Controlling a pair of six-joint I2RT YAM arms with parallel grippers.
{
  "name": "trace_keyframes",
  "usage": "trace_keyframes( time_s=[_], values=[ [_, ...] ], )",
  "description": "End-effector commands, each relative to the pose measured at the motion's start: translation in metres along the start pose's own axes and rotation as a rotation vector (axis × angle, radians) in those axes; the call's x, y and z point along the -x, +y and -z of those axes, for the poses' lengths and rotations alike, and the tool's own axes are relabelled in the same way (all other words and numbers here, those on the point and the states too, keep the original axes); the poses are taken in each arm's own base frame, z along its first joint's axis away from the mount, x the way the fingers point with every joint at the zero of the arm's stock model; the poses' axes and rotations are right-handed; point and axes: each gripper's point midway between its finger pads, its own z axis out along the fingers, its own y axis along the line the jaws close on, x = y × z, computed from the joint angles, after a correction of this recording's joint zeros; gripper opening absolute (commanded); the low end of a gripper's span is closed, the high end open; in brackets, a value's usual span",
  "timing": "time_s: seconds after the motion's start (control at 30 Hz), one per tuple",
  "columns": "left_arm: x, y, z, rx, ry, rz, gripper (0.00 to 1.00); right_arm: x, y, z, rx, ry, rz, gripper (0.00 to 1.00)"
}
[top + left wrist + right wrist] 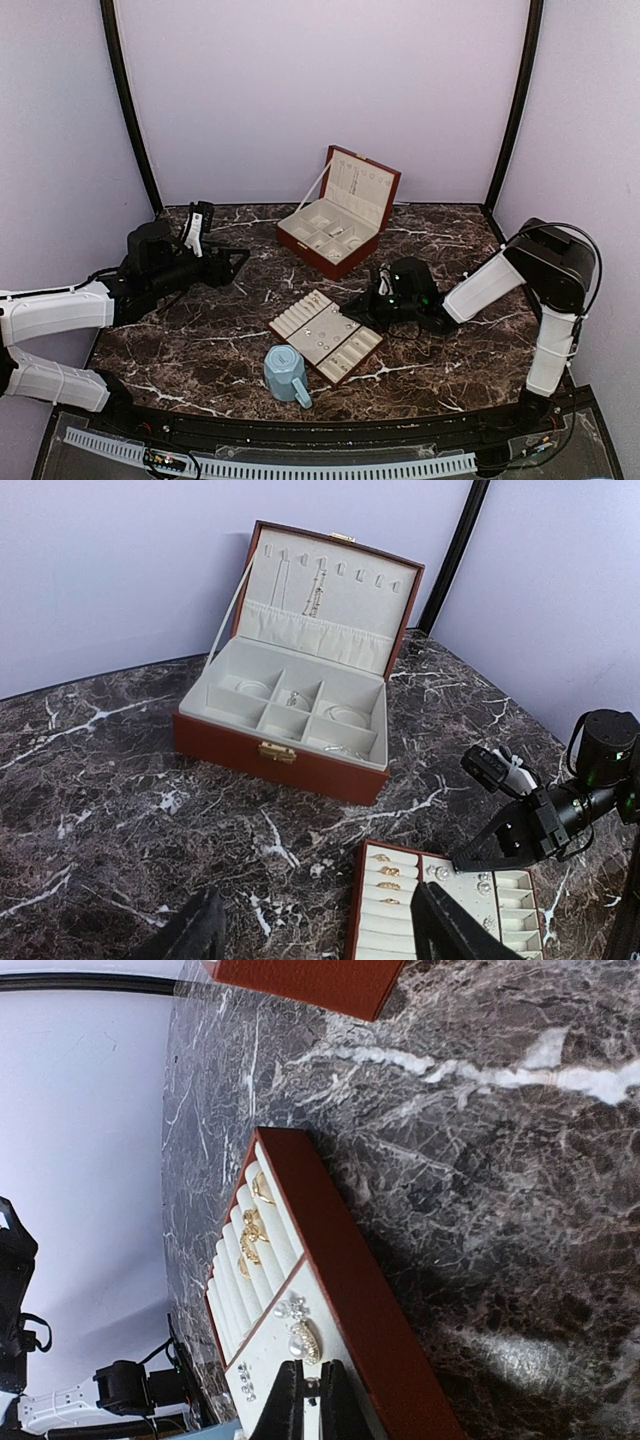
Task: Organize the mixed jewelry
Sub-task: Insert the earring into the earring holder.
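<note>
From above, the jewelry pieces point(322, 335) on the tray point(352, 358) are showing only as specks, too small to tell apart. The bottom edge is cutting off the left hand point(315, 932) with its dark, blurred fingers, and likewise the right hand point(310, 1400) and the tray under it. Whether those nearly touching fingers are pinching anything is not showing.

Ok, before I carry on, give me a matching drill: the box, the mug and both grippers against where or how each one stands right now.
Things:
1. jewelry box
2. mug
3. left gripper
4. right gripper

States:
A. shut, low by the tray
B. lid up, farthest back
C. open, raised at the left
D. light blue, nearest the arm bases

Pairs: 1-B, 2-D, 3-C, 4-A
</note>
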Motion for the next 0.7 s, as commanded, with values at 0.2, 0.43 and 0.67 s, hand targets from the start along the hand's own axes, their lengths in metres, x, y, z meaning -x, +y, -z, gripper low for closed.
trace_keyframes(
  time_s=[0.2, 0.43, 0.67],
  values=[
    [-0.002, 0.003, 0.006, 0.011, -0.003, 0.003, 0.66, 0.002, -0.001, 0.001, -0.016, -0.013, 0.004, 0.00],
    [0.001, 0.003, 0.008, 0.014, -0.009, 0.001, 0.66, 0.003, -0.001, 0.004, -0.034, -0.020, 0.014, 0.02],
    [0.002, 0.002, 0.009, 0.012, -0.012, 0.003, 0.66, 0.005, 0.003, 0.010, -0.055, -0.037, 0.038, 0.08]
  ],
)
